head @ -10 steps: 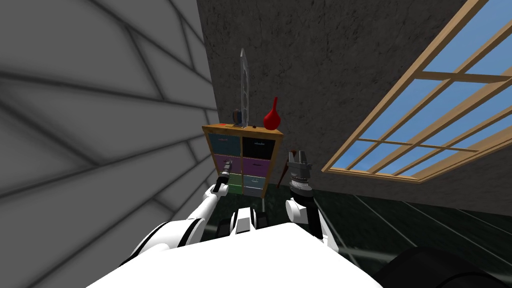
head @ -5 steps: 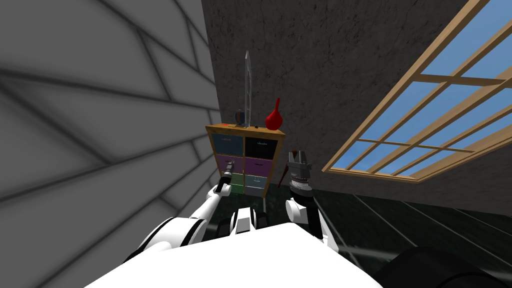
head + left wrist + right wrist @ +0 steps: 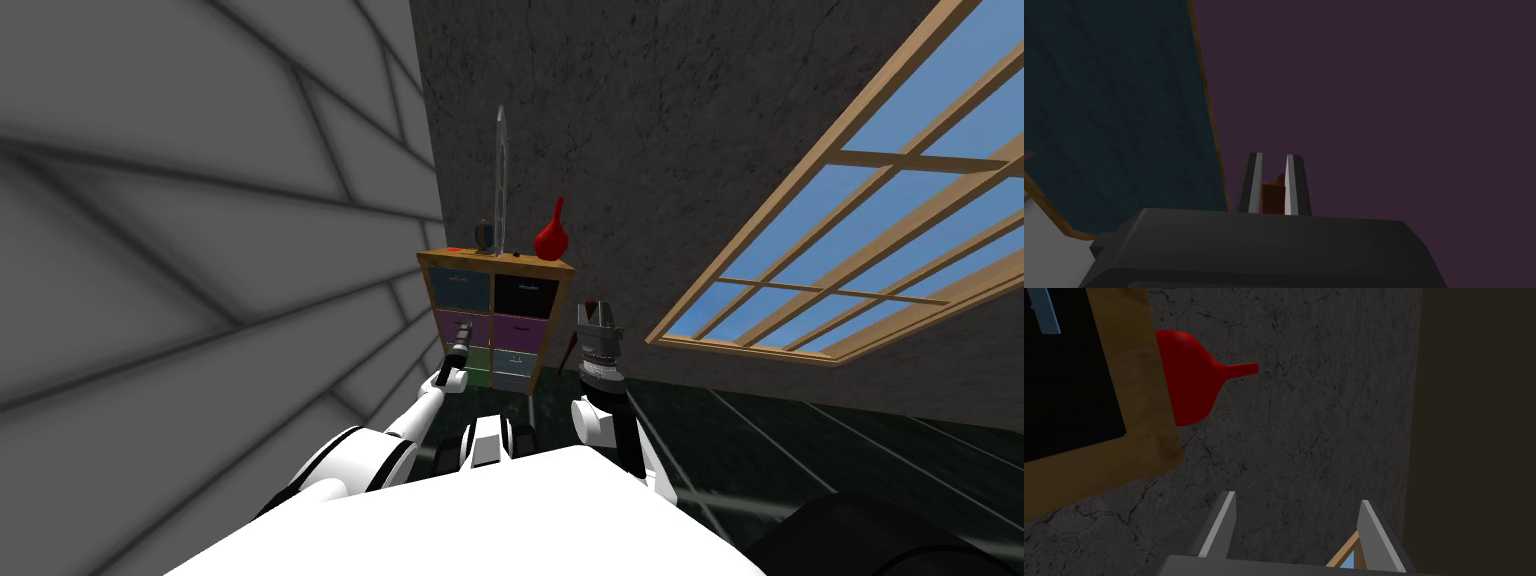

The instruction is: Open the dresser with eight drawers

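Head view: the dresser (image 3: 497, 322) stands against the dark cracked wall (image 3: 640, 140), with a wooden frame and two columns of coloured drawer fronts. On its top sit a red vase (image 3: 549, 238) at the window end, a tall, thin grey upright panel (image 3: 501, 180) near the middle, and a small dark object (image 3: 484, 233) just beside that panel; I cannot tell what either is. My left gripper (image 3: 463, 333) is up against the purple drawer (image 3: 458, 327), second from the top in the dresser's column away from the window. My right gripper (image 3: 596, 310) points upward just off the dresser's window-side edge, clear of it. The wood-framed window (image 3: 850, 230) lies well beyond that side, showing blue sky.

Left wrist view: the gripper's two fingers stand close together and pinch a small brown drawer handle (image 3: 1271, 192) between them, pressing its sides. The purple front spreads flat behind the handle. A thin wooden strip of the dresser's frame parts it from the teal drawer (image 3: 1114, 110) next to it.

Right wrist view: this gripper's fingers are spread wide with nothing between them. Past them is the cracked wall. The dresser's wooden corner shows to one side, framing the black drawer (image 3: 1064, 388), which carries a blue handle (image 3: 1046, 310), and the vase pokes out from behind that corner.
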### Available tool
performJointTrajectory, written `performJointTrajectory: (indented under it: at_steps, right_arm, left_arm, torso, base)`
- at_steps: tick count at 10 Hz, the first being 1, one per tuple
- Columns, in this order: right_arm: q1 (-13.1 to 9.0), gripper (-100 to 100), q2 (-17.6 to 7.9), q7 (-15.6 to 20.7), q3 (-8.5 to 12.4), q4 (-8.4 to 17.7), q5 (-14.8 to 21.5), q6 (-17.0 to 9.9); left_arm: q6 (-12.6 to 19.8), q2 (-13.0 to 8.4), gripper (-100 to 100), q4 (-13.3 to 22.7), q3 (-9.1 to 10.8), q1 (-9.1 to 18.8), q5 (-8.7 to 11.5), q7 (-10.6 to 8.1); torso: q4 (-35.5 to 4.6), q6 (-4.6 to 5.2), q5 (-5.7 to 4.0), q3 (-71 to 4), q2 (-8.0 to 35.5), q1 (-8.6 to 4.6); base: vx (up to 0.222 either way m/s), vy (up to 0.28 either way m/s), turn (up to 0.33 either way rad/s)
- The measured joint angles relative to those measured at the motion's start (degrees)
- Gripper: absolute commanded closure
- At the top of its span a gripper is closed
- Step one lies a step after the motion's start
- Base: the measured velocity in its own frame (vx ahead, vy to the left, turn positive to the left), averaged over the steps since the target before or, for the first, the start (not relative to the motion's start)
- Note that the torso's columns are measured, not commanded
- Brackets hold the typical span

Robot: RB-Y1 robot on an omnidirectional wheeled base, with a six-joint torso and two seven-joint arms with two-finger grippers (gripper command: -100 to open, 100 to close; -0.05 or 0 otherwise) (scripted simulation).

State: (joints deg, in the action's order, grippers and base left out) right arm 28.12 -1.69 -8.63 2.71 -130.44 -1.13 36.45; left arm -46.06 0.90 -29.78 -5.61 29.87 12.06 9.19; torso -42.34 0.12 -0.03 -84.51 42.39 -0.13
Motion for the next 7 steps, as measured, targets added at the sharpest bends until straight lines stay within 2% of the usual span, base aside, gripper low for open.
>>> performJointTrajectory:
  at_steps: [2,3,5,7]
  right_arm:
    - [0.0,0,0.0,0.0,0.0,0.0,0.0,0.0]
    - [0.0,0,0.0,0.0,0.0,0.0,0.0,0.0]
    - [0.0,0,0.0,0.0,0.0,0.0,0.0,0.0]
    - [0.0,0,0.0,0.0,0.0,0.0,0.0,0.0]
  left_arm:
    - [-0.1,0.2,100,0.0,-1.32,0.1,2.8,1.19]
    - [-1.0,0.2,100,1.8,-2.60,1.0,4.5,1.99]
    - [-1.8,0.4,100,2.6,-5.01,1.4,7.9,3.84]
    - [-1.6,0.6,100,1.3,-7.54,0.6,11.3,6.34]
  torso:
    - [0.0,-0.10,-0.02,0.0,-0.1,-0.01]
    - [0.1,-0.03,0.02,-0.1,-0.1,0.05]
    - [0.1,-0.04,0.03,-0.1,-0.1,0.10]
    - [0.1,-0.04,0.04,-0.1,-0.2,0.08]
  base:
    - [-0.005,0.020,0.001]
    - [-0.006,0.031,-0.014]
    - [-0.008,0.039,-0.007]
    - [-0.008,0.039,-0.002]
